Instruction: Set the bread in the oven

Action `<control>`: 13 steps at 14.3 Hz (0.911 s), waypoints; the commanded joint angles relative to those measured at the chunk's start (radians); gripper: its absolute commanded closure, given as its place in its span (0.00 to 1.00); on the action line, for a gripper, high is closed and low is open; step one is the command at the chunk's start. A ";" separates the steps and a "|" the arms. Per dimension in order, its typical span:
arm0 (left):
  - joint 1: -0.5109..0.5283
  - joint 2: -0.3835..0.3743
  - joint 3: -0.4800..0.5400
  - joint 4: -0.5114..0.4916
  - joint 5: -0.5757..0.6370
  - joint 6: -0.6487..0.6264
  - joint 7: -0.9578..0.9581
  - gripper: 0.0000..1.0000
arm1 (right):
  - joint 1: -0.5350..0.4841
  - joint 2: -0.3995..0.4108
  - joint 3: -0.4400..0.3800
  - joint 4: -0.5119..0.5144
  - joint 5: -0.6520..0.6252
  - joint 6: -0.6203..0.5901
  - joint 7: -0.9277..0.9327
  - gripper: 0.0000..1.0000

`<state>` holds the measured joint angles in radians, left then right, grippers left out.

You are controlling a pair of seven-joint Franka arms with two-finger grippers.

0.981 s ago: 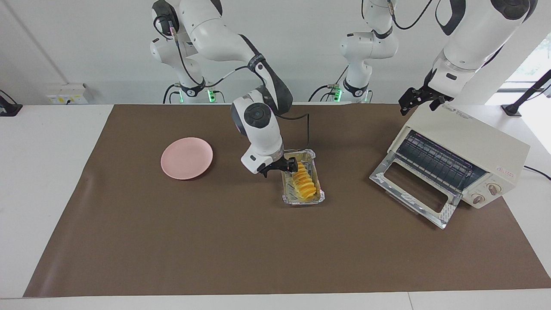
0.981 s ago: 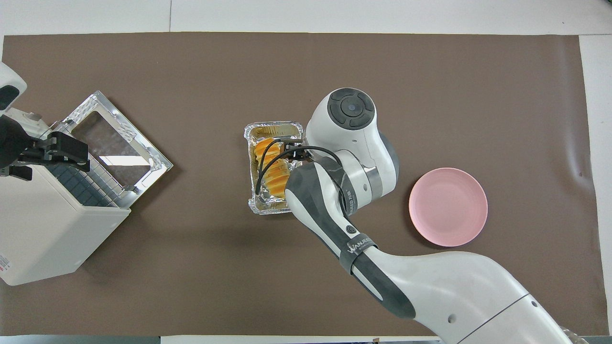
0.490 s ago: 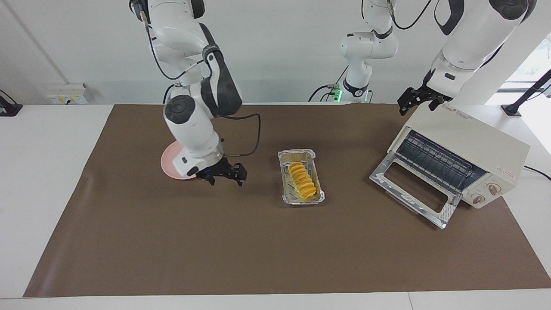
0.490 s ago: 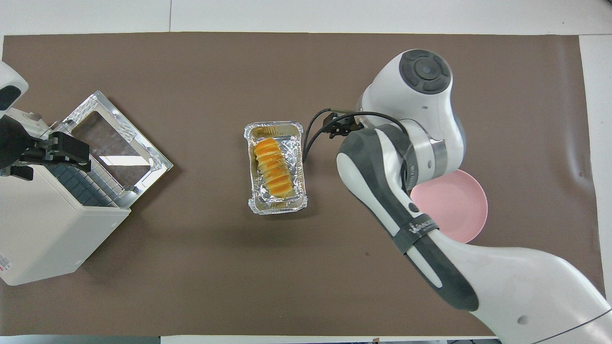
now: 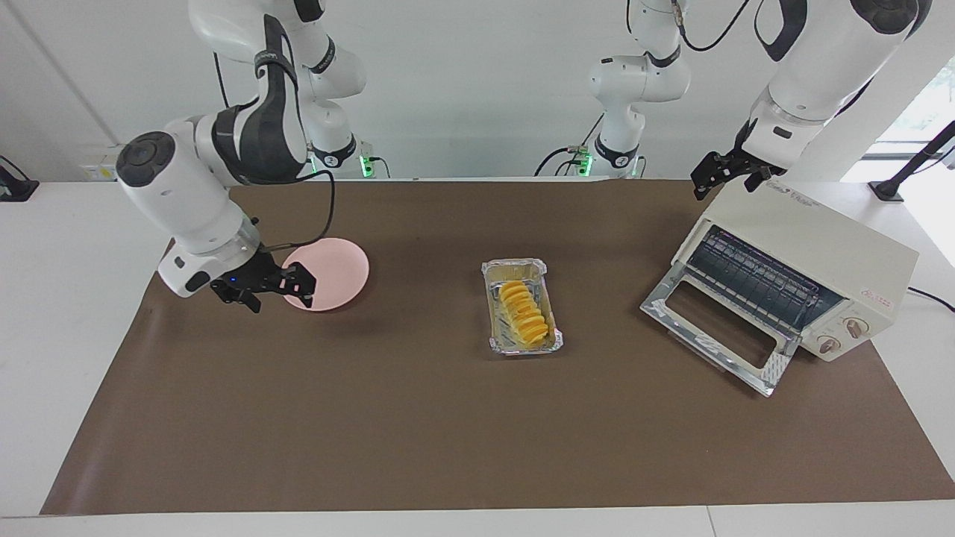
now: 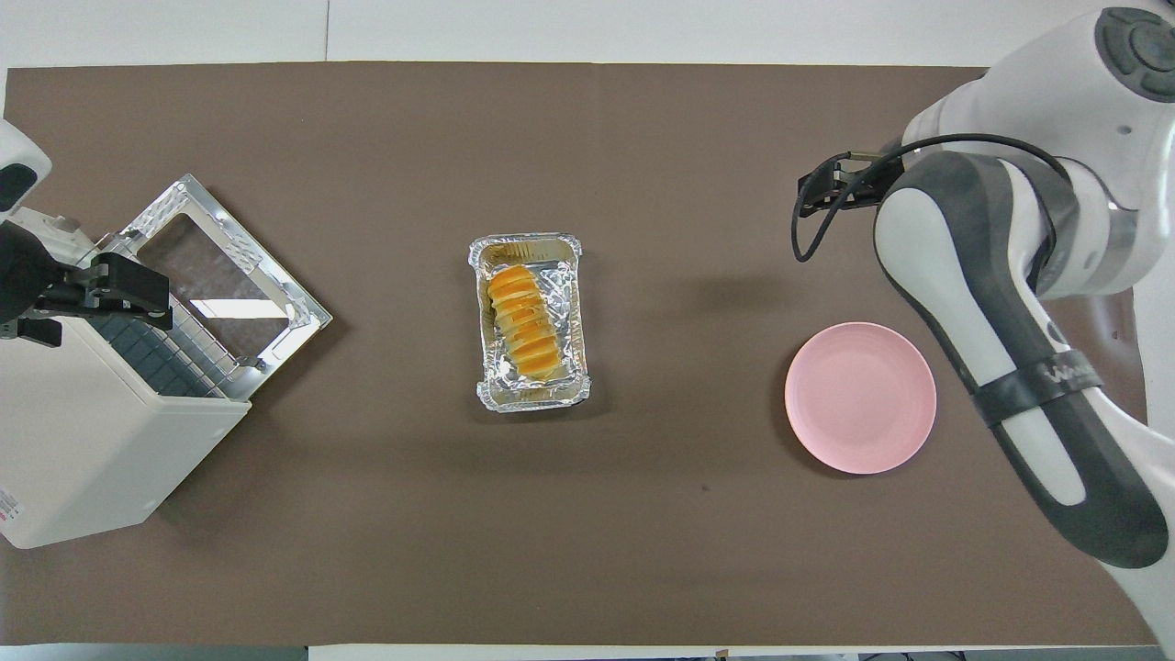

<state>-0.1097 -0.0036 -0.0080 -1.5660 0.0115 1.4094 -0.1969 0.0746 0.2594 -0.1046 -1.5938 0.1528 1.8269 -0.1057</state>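
At the table's middle, bread [image 5: 524, 311]: it lies lengthwise in a crinkled foil tray [image 5: 495, 328], ridged top up, with no gripper touching it.
Foil tray: it sits on the brown mat [image 5: 448, 432], between the pink plate and the oven.
Oven [image 5: 813, 261]: it stands toward the left arm's end of the table, turned at an angle, with its glass door [image 5: 716, 328] dropped flat onto the mat and the wire rack [image 5: 753, 280] showing inside.
Pink plate [image 5: 332, 272]: it rests toward the right arm's end of the table, well apart from the tray, with nothing on it.
Right gripper [image 5: 262, 289]: it hangs well above the mat at the plate's edge, on the side away from the tray; its fingers are spread apart and hold nothing.
Left gripper [image 5: 722, 173]: it hovers over the oven's top, at the corner nearest the robots, where the arm waits; its fingers are apart.
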 commanded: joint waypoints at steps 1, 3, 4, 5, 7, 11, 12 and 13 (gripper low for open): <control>0.002 -0.026 -0.003 -0.025 -0.012 0.002 0.013 0.00 | -0.061 -0.061 0.011 -0.011 -0.053 -0.066 -0.124 0.00; -0.007 -0.029 -0.012 -0.023 -0.005 0.020 0.010 0.00 | -0.061 -0.103 0.011 -0.011 -0.088 -0.131 -0.132 0.00; -0.019 -0.024 -0.018 -0.017 -0.008 0.026 0.011 0.00 | -0.061 -0.124 0.011 -0.012 -0.088 -0.176 -0.131 0.00; -0.039 -0.021 -0.027 -0.014 -0.013 0.026 0.010 0.00 | -0.059 -0.146 0.011 -0.014 -0.091 -0.211 -0.129 0.00; -0.094 0.049 -0.049 0.061 -0.016 -0.004 0.008 0.00 | -0.061 -0.184 0.011 -0.018 -0.139 -0.247 -0.134 0.00; -0.229 0.359 -0.040 0.419 -0.048 -0.104 -0.056 0.00 | -0.071 -0.252 0.020 -0.028 -0.183 -0.316 -0.134 0.00; -0.260 0.416 -0.037 0.484 -0.048 -0.102 -0.096 0.00 | -0.096 -0.255 0.023 -0.031 -0.185 -0.316 -0.143 0.00; -0.281 0.465 -0.033 0.518 -0.048 -0.087 -0.131 0.00 | -0.129 -0.265 0.037 -0.028 -0.185 -0.308 -0.172 0.00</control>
<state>-0.3453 0.2967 -0.0653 -1.2460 -0.0163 1.3775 -0.2723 0.0063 0.0228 -0.0956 -1.5966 -0.0167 1.5119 -0.2270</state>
